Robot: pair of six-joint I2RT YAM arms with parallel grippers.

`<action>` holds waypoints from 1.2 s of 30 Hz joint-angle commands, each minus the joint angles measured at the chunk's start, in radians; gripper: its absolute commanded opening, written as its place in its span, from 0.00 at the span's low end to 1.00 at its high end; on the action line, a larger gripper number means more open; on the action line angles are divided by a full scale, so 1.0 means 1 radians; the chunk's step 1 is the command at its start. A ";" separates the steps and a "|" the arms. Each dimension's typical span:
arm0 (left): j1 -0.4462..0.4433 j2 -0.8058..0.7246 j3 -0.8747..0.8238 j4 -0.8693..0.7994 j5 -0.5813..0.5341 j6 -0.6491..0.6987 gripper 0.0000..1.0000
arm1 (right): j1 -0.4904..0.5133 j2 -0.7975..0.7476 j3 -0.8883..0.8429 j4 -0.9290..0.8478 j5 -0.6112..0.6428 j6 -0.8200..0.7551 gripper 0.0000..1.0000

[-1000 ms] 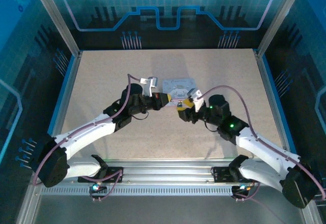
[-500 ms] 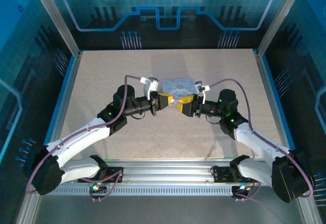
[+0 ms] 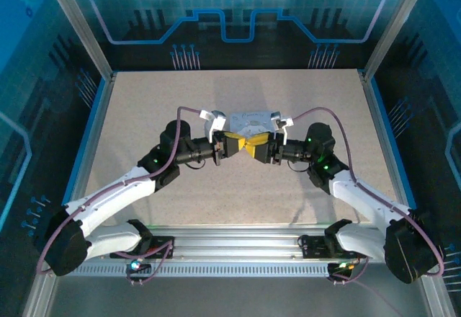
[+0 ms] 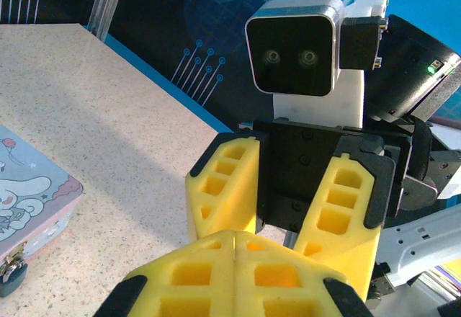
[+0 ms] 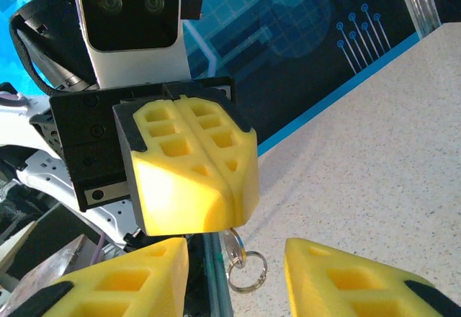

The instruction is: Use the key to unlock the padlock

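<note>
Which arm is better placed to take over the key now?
Probably right: the open right claw brackets the key dangling from the shut left claw, tip to tip.

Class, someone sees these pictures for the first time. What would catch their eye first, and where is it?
The left claw and right claw, both bright yellow foam, stand tip to tip at mid-table, by the near edge of a pale blue cartoon-printed box. The left claw is shut on a thin grey metal key, its ring dangling, facing the right claw's open fingers.
</note>
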 commanded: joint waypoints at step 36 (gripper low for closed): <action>-0.001 0.007 0.021 0.024 0.045 0.031 0.00 | 0.032 -0.007 0.042 -0.074 0.038 -0.038 0.08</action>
